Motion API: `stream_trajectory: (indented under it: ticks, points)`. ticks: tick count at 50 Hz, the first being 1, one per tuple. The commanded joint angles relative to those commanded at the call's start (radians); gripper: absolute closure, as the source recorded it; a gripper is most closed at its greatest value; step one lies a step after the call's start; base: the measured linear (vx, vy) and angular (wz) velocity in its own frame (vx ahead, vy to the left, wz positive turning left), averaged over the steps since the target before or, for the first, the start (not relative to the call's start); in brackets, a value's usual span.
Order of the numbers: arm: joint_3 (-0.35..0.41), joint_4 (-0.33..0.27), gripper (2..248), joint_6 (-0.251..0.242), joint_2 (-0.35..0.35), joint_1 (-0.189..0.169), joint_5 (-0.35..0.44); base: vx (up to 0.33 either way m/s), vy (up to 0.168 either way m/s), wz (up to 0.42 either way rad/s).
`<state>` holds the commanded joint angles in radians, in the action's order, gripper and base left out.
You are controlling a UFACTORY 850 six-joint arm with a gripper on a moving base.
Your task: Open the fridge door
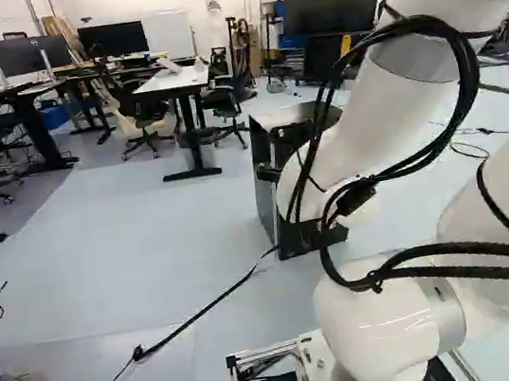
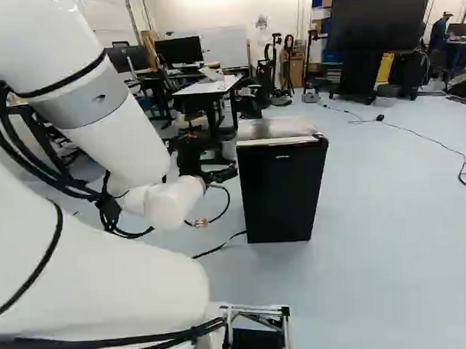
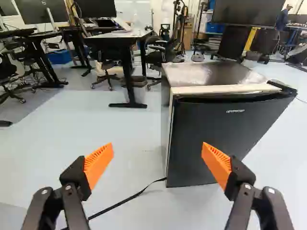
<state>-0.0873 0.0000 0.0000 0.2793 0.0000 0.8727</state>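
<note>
Tool: black two-finger gripper, orange pads, spread wide, gripping nothing. Small fridge, box-shaped, standing on pale blue-grey floor, ahead and to the tool's right. Flat black door: side edge opposite the black top hinge lies nearer, presumably the opening side; approach required, forward and rightward.
</note>
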Motion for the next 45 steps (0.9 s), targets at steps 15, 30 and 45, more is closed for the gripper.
stream_trajectory:
  ticks: [15,30,45]
  points:
    - [-0.003,0.0,3,0.0,-0.004,0.0,0.0,0.0,0.0,0.0]
    - [-0.039,0.0,3,0.0,-0.046,0.0,0.0,0.0,0.0,0.0]
    - [-0.085,0.0,3,0.0,-0.098,0.001,0.0,0.0,0.0,0.0]
